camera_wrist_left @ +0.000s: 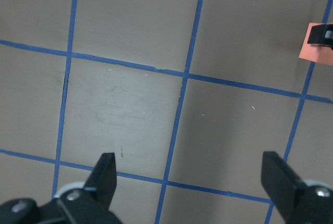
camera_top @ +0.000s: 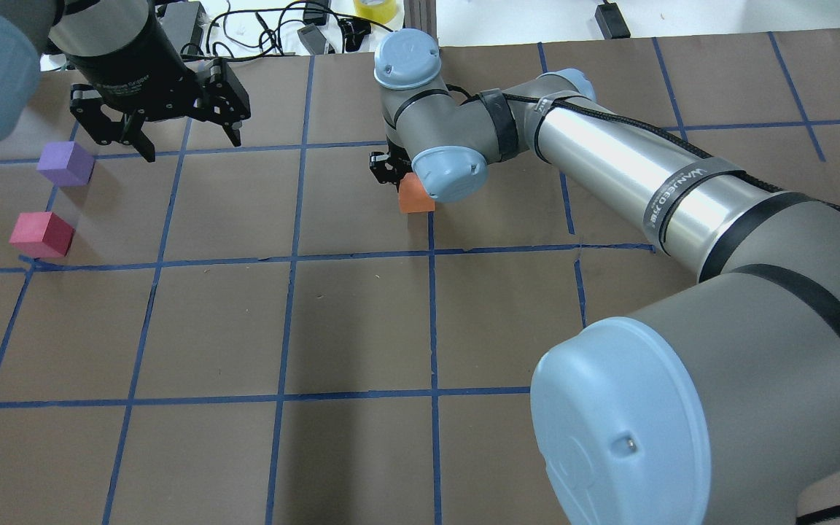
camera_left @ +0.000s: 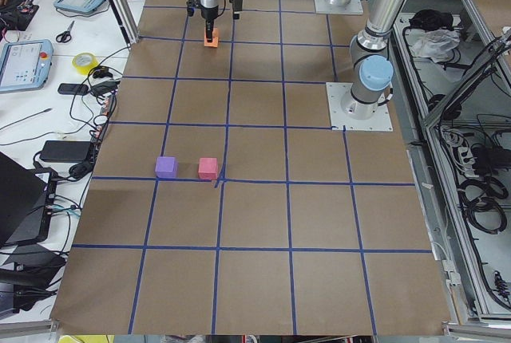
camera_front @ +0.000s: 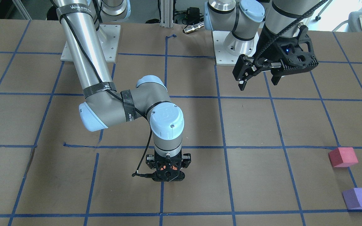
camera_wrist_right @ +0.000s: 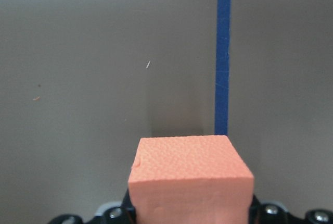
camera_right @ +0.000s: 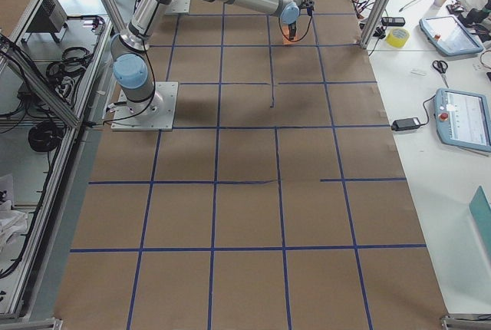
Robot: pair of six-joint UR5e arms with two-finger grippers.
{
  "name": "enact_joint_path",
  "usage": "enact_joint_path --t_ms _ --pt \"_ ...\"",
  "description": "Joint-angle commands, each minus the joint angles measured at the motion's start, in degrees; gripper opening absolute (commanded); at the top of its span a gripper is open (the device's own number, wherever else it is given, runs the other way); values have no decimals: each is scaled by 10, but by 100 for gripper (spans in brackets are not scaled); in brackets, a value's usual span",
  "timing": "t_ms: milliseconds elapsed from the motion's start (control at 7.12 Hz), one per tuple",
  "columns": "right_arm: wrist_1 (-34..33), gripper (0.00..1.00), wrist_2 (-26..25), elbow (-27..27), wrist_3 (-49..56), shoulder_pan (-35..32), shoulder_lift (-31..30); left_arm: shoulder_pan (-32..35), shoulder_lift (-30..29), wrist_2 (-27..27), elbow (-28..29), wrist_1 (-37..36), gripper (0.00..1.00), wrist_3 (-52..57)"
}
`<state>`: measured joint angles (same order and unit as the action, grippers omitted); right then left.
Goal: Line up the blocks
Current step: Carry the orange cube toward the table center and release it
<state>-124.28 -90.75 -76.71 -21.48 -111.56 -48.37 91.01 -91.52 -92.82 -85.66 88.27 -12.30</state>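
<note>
My right gripper (camera_front: 167,171) points down near the table's middle and is shut on the orange block (camera_top: 416,195), which also fills the bottom of the right wrist view (camera_wrist_right: 190,177). The block is at or just above the table; I cannot tell which. The pinkish-red block (camera_top: 42,235) and the purple block (camera_top: 65,163) sit side by side on my far left, a small gap between them. My left gripper (camera_top: 190,142) is open and empty, raised above the table well away from the purple block. In the left wrist view its fingers (camera_wrist_left: 106,174) frame bare table, and the orange block (camera_wrist_left: 315,41) shows at the right edge.
The brown table carries a blue tape grid (camera_top: 431,255). The two arm base plates (camera_front: 90,44) (camera_front: 231,47) stand on the robot's side. Cables, a tape roll (camera_top: 376,9) and tablets (camera_left: 24,64) lie beyond the far edge. My right forearm (camera_top: 639,182) spans the right half of the table.
</note>
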Motion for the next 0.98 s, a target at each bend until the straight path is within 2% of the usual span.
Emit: enact_joint_path --t_ms 0,140,281,562,702,843 --pt "-4 53 1 1 -9 -1 10 -8 0 5 1 -2 100 0" --pt "-5 80 1 1 -10 -1 8 -9 0 4 0 -2 100 0" --pt "-3 100 1 1 -9 -1 5 -8 2 5 0 1 100 0" --pt "-3 100 2 7 -7 1 -12 -9 2 5 -2 4 100 0" --pt "11 100 6 18 6 18 -46 -9 -1 4 -3 4 100 0" --pt "72 100 16 17 25 47 -87 -10 -2 3 -3 4 100 0"
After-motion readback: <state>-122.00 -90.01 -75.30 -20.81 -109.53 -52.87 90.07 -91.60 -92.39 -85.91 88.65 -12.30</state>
